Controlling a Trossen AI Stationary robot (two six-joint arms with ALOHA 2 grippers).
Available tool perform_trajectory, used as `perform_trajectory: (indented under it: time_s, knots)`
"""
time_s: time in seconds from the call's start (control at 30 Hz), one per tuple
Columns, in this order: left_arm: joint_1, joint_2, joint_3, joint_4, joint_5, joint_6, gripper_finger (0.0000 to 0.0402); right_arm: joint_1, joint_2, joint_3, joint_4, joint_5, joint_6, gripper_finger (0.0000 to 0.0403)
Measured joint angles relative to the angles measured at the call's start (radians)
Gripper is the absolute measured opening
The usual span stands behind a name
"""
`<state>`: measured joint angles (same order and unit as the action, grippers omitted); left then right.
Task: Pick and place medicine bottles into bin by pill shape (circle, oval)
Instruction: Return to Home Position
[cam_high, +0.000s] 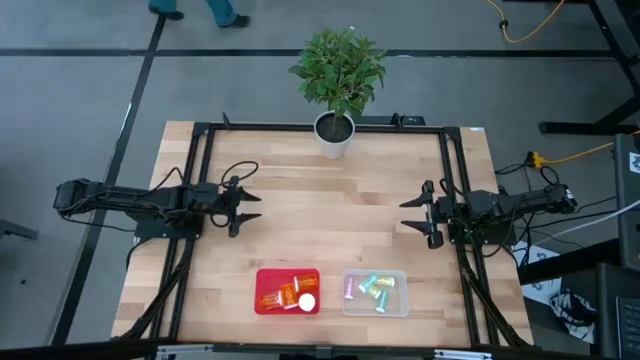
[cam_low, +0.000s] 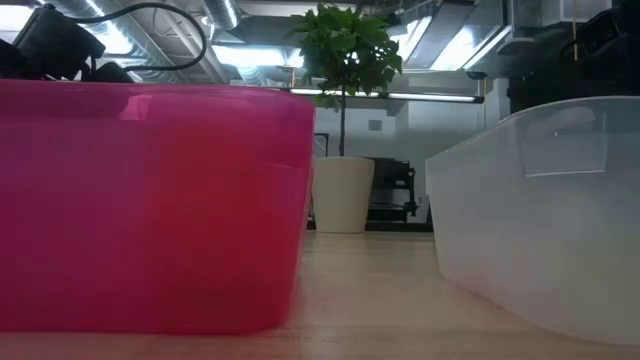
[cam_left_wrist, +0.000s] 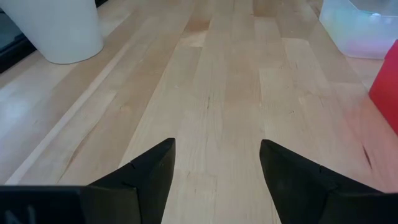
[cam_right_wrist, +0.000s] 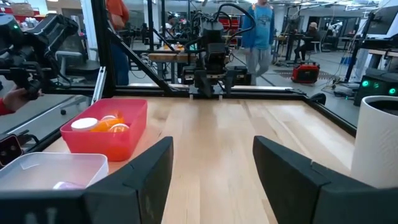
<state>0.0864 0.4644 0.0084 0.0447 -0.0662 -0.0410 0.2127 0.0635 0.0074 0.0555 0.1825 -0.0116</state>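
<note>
Several orange medicine bottles with white caps lie in the red bin near the table's front edge. Pastel green, teal and pink bottles lie in the clear bin to its right. My left gripper stands open over bare wood at the table's left side, nothing between its fingers. My right gripper stands open at the right side, pointing level toward the left arm, also empty. The right wrist view shows the red bin with orange bottles inside.
A potted plant in a white pot stands at the far edge, middle. A black frame runs along the table's sides and back. Bare wood lies between the two grippers. People stand in the room beyond the table.
</note>
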Motion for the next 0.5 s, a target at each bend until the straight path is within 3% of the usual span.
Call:
perform_trajectory:
  time_s: [0.27,0.5]
  knots:
    - [0.000,0.000,0.000,0.031,0.056,-0.120,0.0228,0.000,0.000,0.000,0.000,0.000,0.002,0.0225]
    - [0.000,-0.003,0.000,0.149,0.096,-0.063,0.0228,0.000,0.000,0.000,0.000,0.000,0.002,0.0225]
